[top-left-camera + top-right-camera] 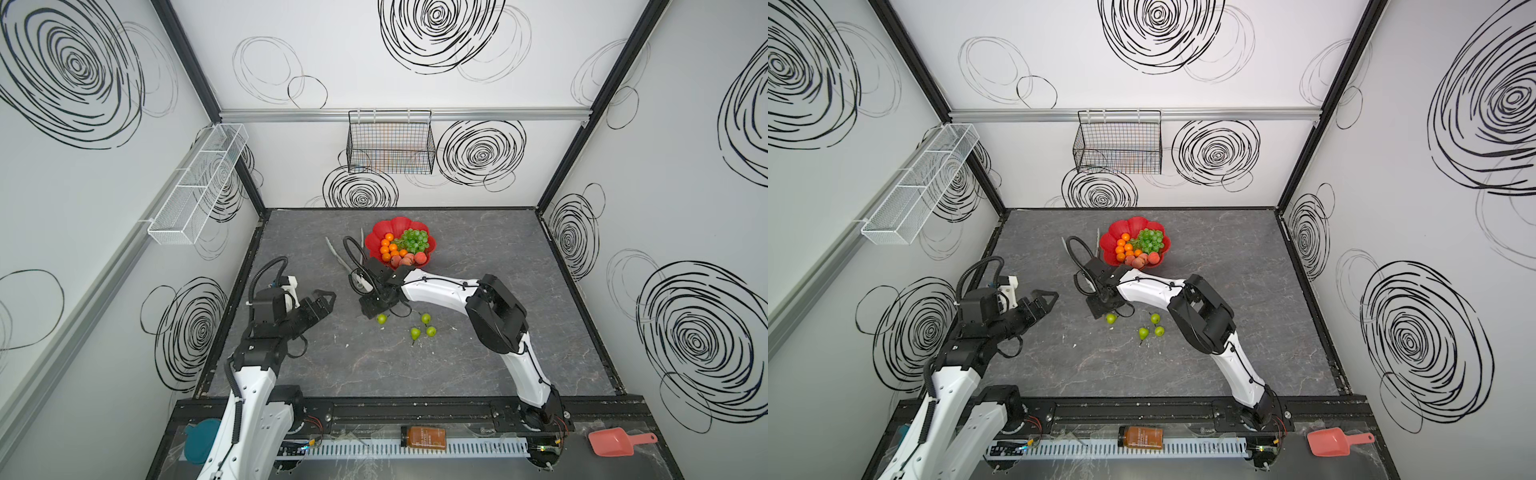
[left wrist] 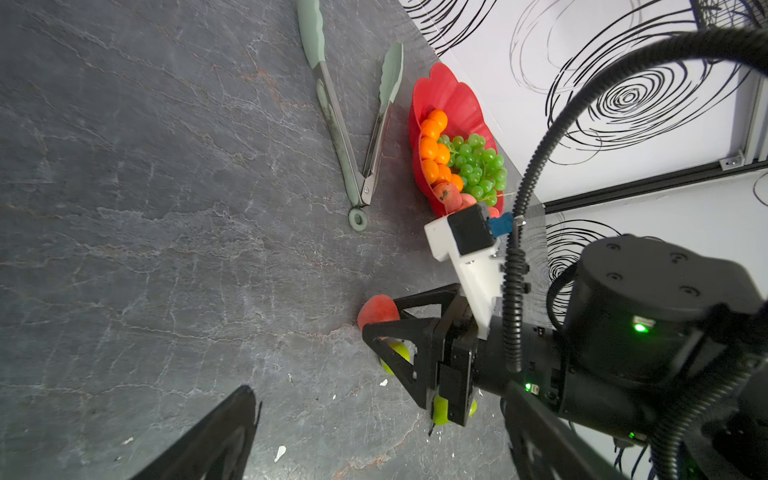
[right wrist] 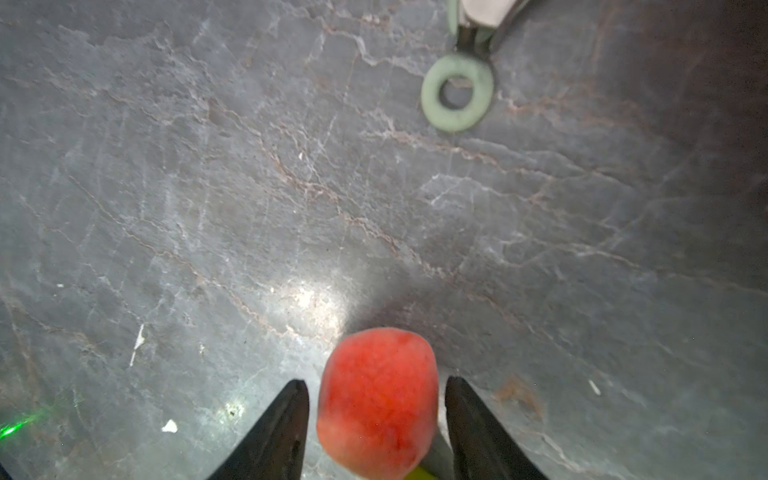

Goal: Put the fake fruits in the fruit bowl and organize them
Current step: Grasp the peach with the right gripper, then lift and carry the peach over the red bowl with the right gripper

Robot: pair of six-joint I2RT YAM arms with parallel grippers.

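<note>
In both top views the left gripper (image 1: 329, 304) hangs over the table (image 1: 478, 357) at the 9 o'clock side, holding nothing. The left wrist view shows its two fingers spread wide. At its 1 o'clock lie pale green tongs (image 1: 337, 255), arms splayed toward 12.

At its 3 o'clock the right gripper (image 3: 377, 384) points down at the slab. The right wrist view shows a lone peach (image 3: 378, 409) between its fingers (image 3: 286, 424), with a thin strip of table showing on each side of the fruit. I cannot tell whether the pads lower down press it, or whether it rests on the table.

One pear (image 1: 381, 319) sits just beside that gripper at its 5 o'clock. The three pears (image 1: 415, 333) cluster near it at 4 o'clock, all on the table.

The fruit bowl (image 1: 386, 226) stands at the gripper's 12 to 1 o'clock, near but apart. It holds tangerines (image 1: 389, 246) at its 9 o'clock side, grapes (image 1: 414, 238) at 2 and peaches (image 1: 409, 260) at 6.
</note>
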